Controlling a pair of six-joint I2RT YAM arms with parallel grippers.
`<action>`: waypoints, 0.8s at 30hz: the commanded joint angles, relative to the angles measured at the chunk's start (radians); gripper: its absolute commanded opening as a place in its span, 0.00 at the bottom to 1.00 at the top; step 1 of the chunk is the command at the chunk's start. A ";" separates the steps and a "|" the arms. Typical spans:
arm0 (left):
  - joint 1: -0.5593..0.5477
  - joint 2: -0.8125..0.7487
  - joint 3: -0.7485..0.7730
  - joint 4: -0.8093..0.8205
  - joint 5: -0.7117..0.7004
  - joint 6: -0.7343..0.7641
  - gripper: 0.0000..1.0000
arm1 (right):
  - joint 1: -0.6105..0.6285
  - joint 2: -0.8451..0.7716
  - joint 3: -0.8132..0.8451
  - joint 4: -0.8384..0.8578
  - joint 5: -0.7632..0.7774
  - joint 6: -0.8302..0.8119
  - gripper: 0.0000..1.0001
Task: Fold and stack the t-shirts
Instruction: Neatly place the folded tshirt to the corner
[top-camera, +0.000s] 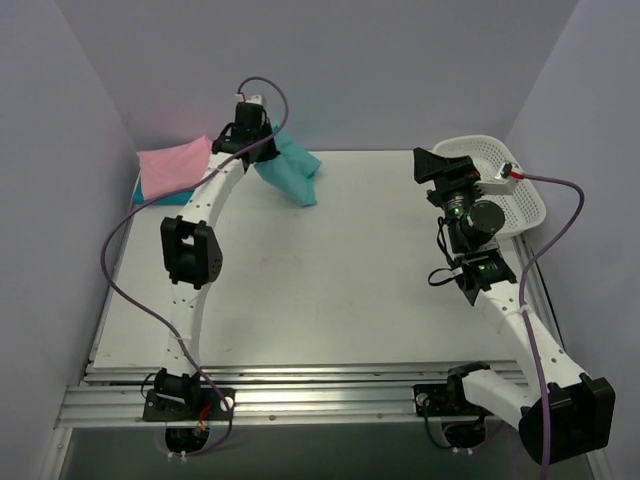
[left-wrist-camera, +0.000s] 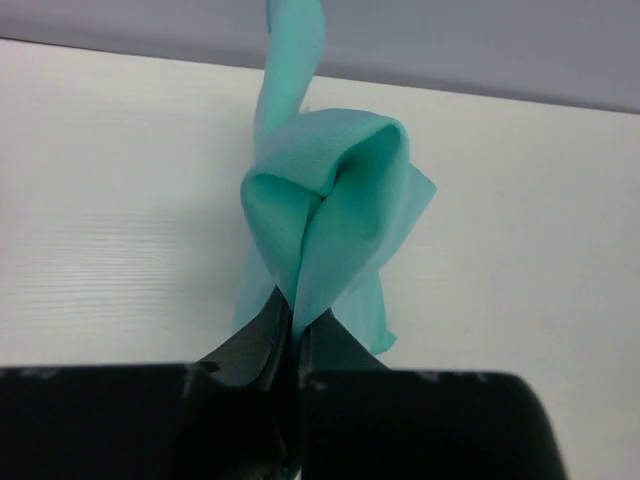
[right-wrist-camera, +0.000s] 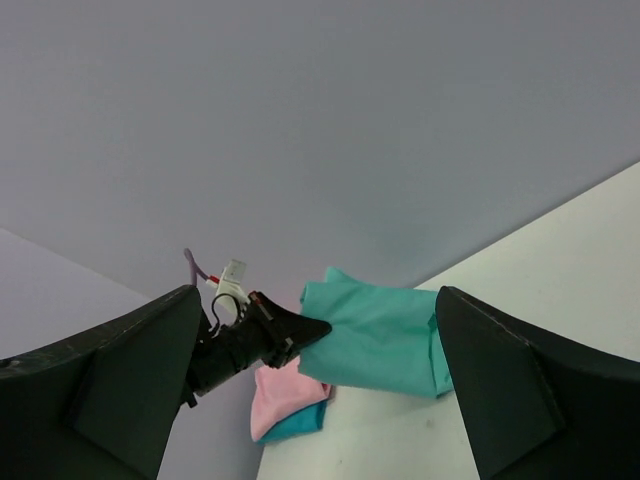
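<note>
Left gripper (left-wrist-camera: 295, 325) is clenched tight on a bunched wad of the teal-green t-shirt (left-wrist-camera: 330, 210), holding it up off the table (top-camera: 330, 280) near the far edge, left of centre, with cloth trailing down to the surface. Just beside it, in the far left corner, the pink t-shirt (top-camera: 175, 165) lies flat on the darker teal-blue t-shirt (top-camera: 160, 197). Right gripper (top-camera: 432, 165) hovers with fingers spread wide and nothing in them, by the white basket (top-camera: 520, 205) at the far right corner. That pinch looks like a wad, not an edge, but the t-shirt is already folded, so the smart play is to carry it left and lay it on the stack with the pink one.
</note>
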 joint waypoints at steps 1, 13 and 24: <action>0.088 0.067 0.091 -0.178 -0.031 0.105 0.02 | -0.023 0.012 -0.007 0.124 -0.059 0.053 1.00; 0.358 0.027 0.088 -0.180 -0.022 0.160 0.02 | -0.078 0.068 -0.083 0.253 -0.140 0.109 1.00; 0.390 0.080 0.249 -0.129 0.030 0.122 0.02 | -0.081 0.197 -0.106 0.383 -0.172 0.151 1.00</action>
